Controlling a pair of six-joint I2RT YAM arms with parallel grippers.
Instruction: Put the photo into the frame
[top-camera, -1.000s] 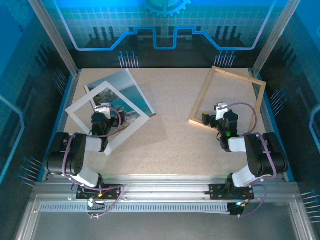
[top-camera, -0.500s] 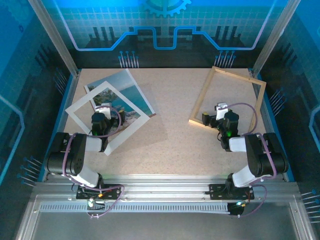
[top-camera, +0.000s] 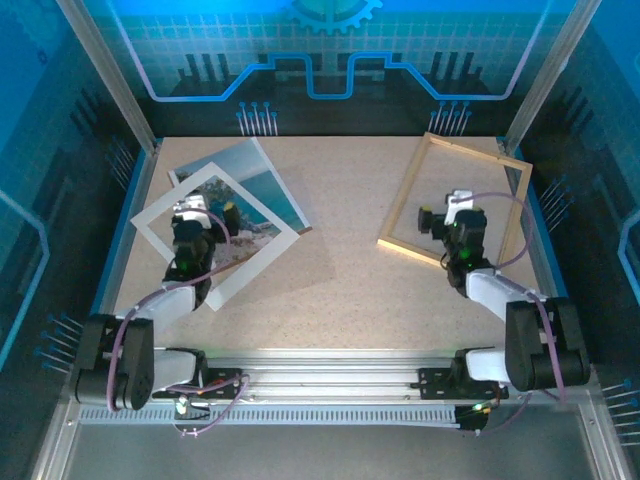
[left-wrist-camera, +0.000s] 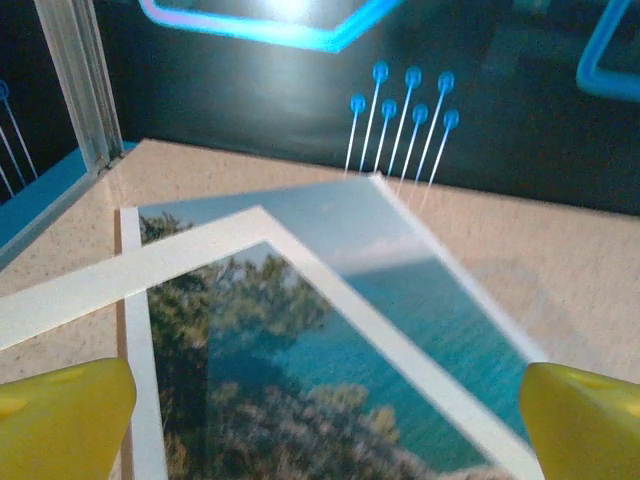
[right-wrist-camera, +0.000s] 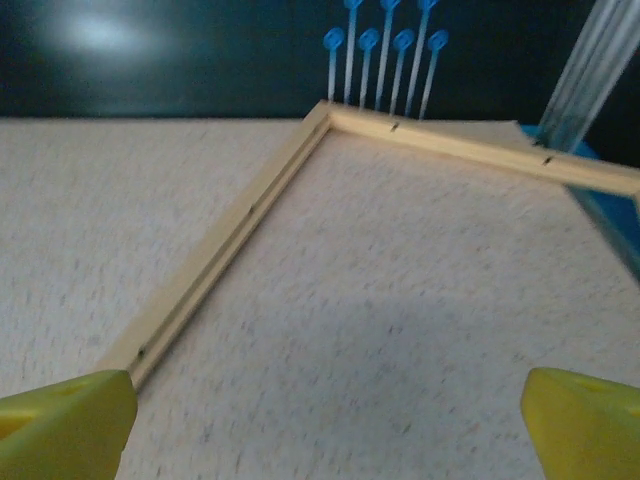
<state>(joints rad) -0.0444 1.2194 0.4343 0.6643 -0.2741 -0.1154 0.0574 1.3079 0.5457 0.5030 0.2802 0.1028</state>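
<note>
- Photo (top-camera: 275, 190) at far-left corner of table (top-camera: 350, 270), under white mat (top-camera: 258, 265); prob. needs freeing first.
- Frame (top-camera: 404, 189) far-right, flat, empty, ready for print.
- Left claw (left-wrist-camera: 320, 415) wide over photo, right claw (right-wrist-camera: 320, 415) wide over frame; nothing gripped.

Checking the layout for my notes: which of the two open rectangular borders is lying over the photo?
The white mat, skewed across the photo. The wooden frame lies apart, on the table's right side.

Top camera, high at the near edge, looks down over the whole speckled beige table (top-camera: 340, 290). Left wrist camera faces far, low and close over the glossy coast print (left-wrist-camera: 330, 340). Right wrist does likewise over the thin light-wood rectangular frame (right-wrist-camera: 228, 240). The top view shares both.
</note>
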